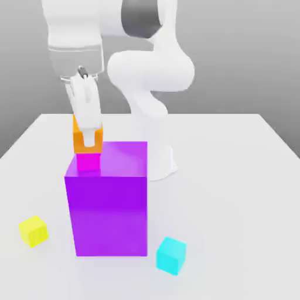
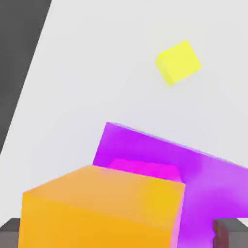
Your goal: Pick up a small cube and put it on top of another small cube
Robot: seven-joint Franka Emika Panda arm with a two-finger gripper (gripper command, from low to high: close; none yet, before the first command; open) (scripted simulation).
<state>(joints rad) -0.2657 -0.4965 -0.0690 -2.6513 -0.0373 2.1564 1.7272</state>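
Note:
My gripper (image 1: 89, 142) is open around the small orange cube (image 1: 77, 140), with one white finger running down the cube's front face. The orange cube rests directly on the small magenta-pink cube (image 1: 88, 162). The magenta-pink cube stands on the top face of the big purple block (image 1: 108, 211), near its front corner on the exterior view's left. In the hand view the orange cube (image 2: 101, 208) is close up, the magenta-pink cube (image 2: 145, 169) peeks out beneath it, and dark fingertips (image 2: 226, 235) flank it.
A yellow small cube (image 1: 33, 231) lies on the white table (image 1: 234, 176) at the exterior view's left of the purple block. A cyan small cube (image 1: 171, 255) lies in front of the block's right corner. The arm's white base (image 1: 158, 158) stands just behind the block.

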